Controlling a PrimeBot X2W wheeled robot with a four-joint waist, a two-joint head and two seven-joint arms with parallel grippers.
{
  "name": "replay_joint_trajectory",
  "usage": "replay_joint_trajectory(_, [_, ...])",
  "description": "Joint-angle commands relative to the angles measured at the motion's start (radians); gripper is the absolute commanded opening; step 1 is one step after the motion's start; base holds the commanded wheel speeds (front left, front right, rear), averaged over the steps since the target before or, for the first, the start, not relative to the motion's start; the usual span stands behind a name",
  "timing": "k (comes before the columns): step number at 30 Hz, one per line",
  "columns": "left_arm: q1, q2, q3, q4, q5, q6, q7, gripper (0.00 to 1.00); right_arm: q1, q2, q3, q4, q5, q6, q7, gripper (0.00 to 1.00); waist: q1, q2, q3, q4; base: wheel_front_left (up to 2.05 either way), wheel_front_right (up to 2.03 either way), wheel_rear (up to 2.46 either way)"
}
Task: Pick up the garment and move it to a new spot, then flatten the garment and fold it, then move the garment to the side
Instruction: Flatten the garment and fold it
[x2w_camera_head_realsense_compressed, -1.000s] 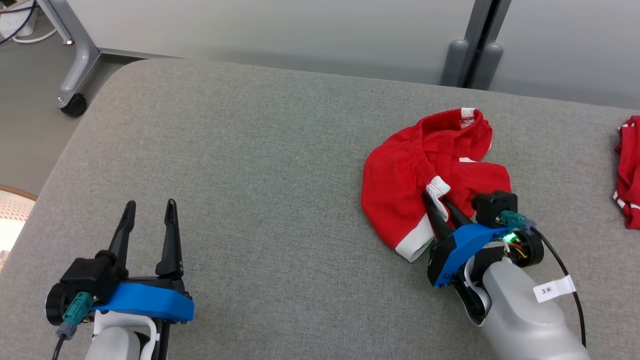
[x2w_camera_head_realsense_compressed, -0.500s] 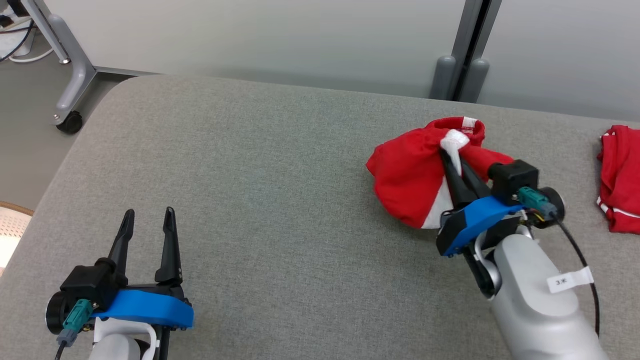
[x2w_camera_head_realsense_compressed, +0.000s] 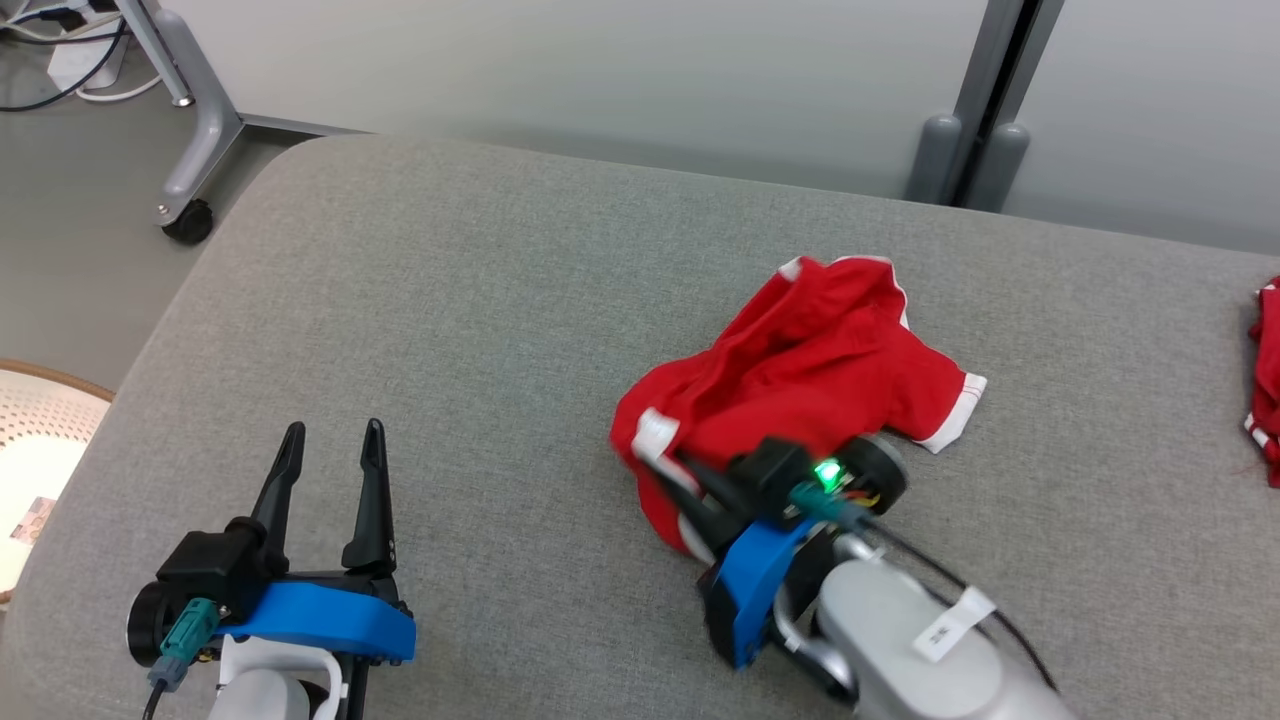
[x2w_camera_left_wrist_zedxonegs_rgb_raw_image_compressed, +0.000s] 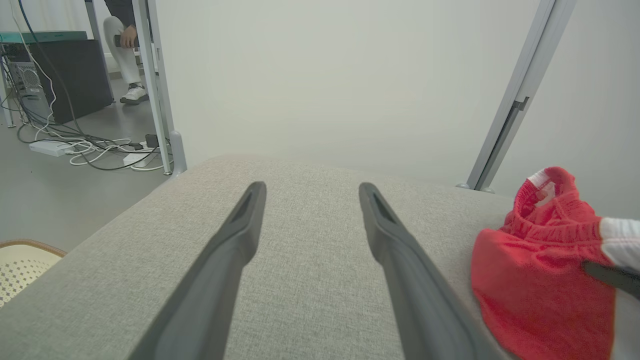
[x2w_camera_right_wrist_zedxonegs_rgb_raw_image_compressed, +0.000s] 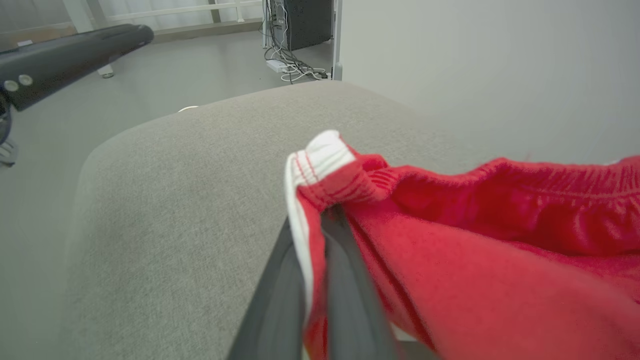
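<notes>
Garment (x2w_camera_head_realsense_compressed: 800, 375) pinched in right hand (x2w_camera_head_realsense_compressed: 668, 462).

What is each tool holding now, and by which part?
Right tool pinches the red garment at its white-trimmed edge; left tool is open, holding nothing.

Garments (x2w_camera_head_realsense_compressed: 810, 370) (x2w_camera_head_realsense_compressed: 1268, 385) x2, grippers (x2w_camera_head_realsense_compressed: 333, 430) (x2w_camera_head_realsense_compressed: 668, 465) x2, table (x2w_camera_head_realsense_compressed: 500, 300) x1.
</notes>
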Motion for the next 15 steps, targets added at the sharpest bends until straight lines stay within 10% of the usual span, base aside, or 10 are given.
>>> replay_joint_trajectory(1, [-0.005,-0.003,-0.002,0.003,0.001,-0.006,-0.004,1.00,0.008,-0.002,0.061,-0.006,0.025,0.000,0.012,0.00,0.0000,-0.0001,0.004,0.006,0.00,0.00,0.00])
replay_joint_trajectory(5, [-0.010,-0.008,-0.001,0.009,-0.001,-0.005,-0.004,1.00,0.026,-0.002,0.214,-0.023,0.099,0.000,0.035,0.00,0.0000,-0.0001,0.007,0.011,0.00,0.00,0.00])
replay_joint_trajectory(7, [-0.011,-0.010,0.002,0.012,-0.001,-0.005,-0.004,1.00,0.025,-0.003,0.267,-0.024,0.130,0.000,0.044,0.50,0.0000,-0.0001,0.006,0.007,0.00,0.00,0.00])
replay_joint_trajectory(8, [-0.010,-0.010,0.005,0.014,-0.001,-0.005,-0.004,1.00,0.024,-0.003,0.283,-0.023,0.146,0.000,0.042,1.00,0.0000,-0.0001,0.005,0.004,0.00,0.00,0.00])
replay_joint_trajectory(15, [0.002,-0.007,0.023,0.012,0.005,-0.005,-0.004,1.00,-0.009,-0.003,0.268,0.019,0.170,0.000,-0.006,1.00,0.0000,-0.0001,-0.009,-0.040,0.00,0.00,0.00])
